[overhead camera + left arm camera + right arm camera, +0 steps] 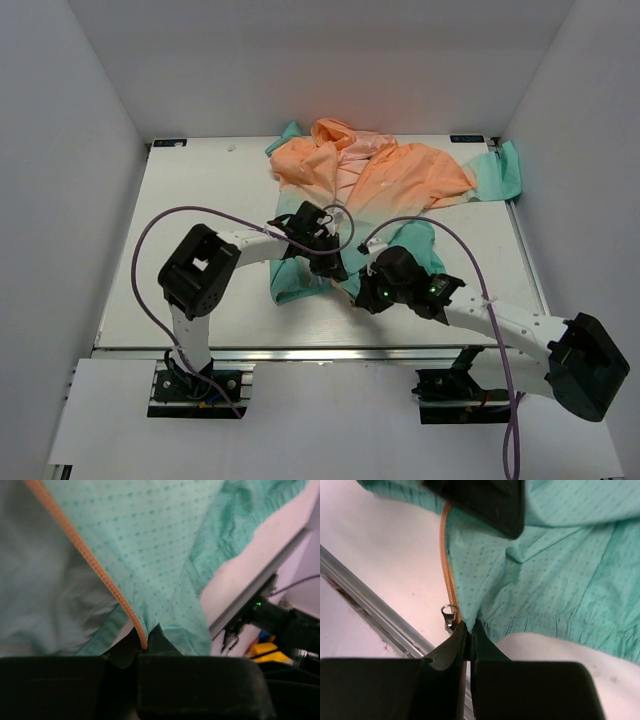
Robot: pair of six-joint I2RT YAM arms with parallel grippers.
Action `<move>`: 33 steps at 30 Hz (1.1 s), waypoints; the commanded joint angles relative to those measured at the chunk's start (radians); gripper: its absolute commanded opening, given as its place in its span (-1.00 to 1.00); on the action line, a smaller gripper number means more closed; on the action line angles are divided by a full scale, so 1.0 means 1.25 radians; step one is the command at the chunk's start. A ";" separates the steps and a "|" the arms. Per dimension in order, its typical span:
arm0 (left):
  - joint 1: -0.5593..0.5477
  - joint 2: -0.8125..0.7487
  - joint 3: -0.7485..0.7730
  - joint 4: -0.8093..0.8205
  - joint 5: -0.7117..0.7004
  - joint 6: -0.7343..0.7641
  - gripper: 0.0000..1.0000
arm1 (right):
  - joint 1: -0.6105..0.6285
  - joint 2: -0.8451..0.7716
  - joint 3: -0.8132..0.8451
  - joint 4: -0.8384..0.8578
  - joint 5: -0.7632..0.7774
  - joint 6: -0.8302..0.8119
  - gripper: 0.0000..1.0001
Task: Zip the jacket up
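Note:
The jacket (380, 180) lies on the table, peach-orange at the hood and chest, teal at the hem. My left gripper (328, 262) is shut on the teal hem by the orange zipper tape (102, 575); the tape runs down into its jaws (142, 647). My right gripper (362, 292) is shut on the hem corner (470, 627) of the jacket (545, 560), right beside the orange zipper (445, 555). The silver zipper pull (450, 616) hangs free just left of its fingertips. The left gripper's black finger (480, 502) shows at the top of the right wrist view.
The white table (200, 200) has a metal rail (300, 350) along its near edge. White walls enclose left, back and right. One teal sleeve end (510, 170) lies against the right wall. Purple cables (200, 212) loop over both arms.

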 commanded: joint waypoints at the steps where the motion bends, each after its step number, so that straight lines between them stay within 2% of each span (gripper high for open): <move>1: -0.001 -0.008 0.054 0.111 0.100 -0.021 -1.00 | 0.003 -0.060 -0.033 -0.018 0.021 0.059 -1.00; 6: 0.001 0.001 0.119 0.197 0.166 -0.026 -1.00 | 0.000 -0.106 -0.077 -0.080 0.129 0.143 -1.00; 8: 0.003 0.001 0.126 0.313 0.199 -0.045 -1.00 | -0.005 -0.120 -0.091 -0.078 0.121 0.179 -1.00; 11: 0.025 0.025 0.116 0.519 0.325 -0.151 -1.00 | -0.023 -0.154 -0.118 -0.034 0.085 0.201 -1.00; 12: 0.035 0.035 0.116 0.566 0.326 -0.151 -1.00 | -0.031 -0.169 -0.121 -0.024 0.085 0.207 -1.00; 16: 0.082 0.098 0.075 0.956 0.453 -0.388 -1.00 | -0.084 -0.288 -0.141 0.002 0.085 0.221 -1.00; 18: 0.095 0.119 0.075 1.013 0.479 -0.448 -1.00 | -0.128 -0.321 -0.139 -0.004 0.089 0.214 -1.00; 19: 0.096 0.124 0.073 0.994 0.484 -0.446 -0.86 | -0.141 -0.332 -0.129 -0.008 0.085 0.207 -1.00; 20: 0.096 0.121 0.065 0.985 0.482 -0.440 -0.61 | -0.152 -0.329 -0.119 -0.010 0.065 0.201 -1.00; 21: 0.096 0.117 0.054 0.985 0.480 -0.436 0.18 | -0.165 -0.325 -0.112 -0.015 0.057 0.193 -1.00; 22: 0.097 0.111 0.040 0.989 0.479 -0.435 0.62 | -0.167 -0.303 -0.098 -0.012 0.051 0.189 -1.00; 23: 0.100 0.096 0.017 0.977 0.469 -0.430 0.87 | -0.168 -0.291 -0.095 -0.008 0.044 0.188 -1.00; 24: 0.103 0.088 0.010 0.962 0.468 -0.410 0.96 | -0.170 -0.272 -0.091 -0.003 0.044 0.187 -1.00; 27: 0.108 0.046 -0.008 0.841 0.457 -0.322 0.96 | -0.173 -0.252 -0.081 0.016 0.044 0.185 -1.00; 28: 0.108 0.033 -0.010 0.746 0.447 -0.288 0.96 | -0.172 -0.250 -0.081 0.024 0.018 0.183 -1.00; 30: 0.108 -0.015 -0.017 0.642 0.412 -0.181 0.96 | -0.173 -0.241 -0.080 0.030 0.000 0.179 -1.00; 31: 0.108 -0.033 -0.020 0.541 0.396 -0.147 0.96 | -0.172 -0.239 -0.079 0.030 -0.003 0.178 -1.00; 33: 0.103 -0.091 -0.025 0.441 0.330 -0.041 0.96 | -0.173 -0.229 -0.079 0.026 -0.011 0.178 -1.00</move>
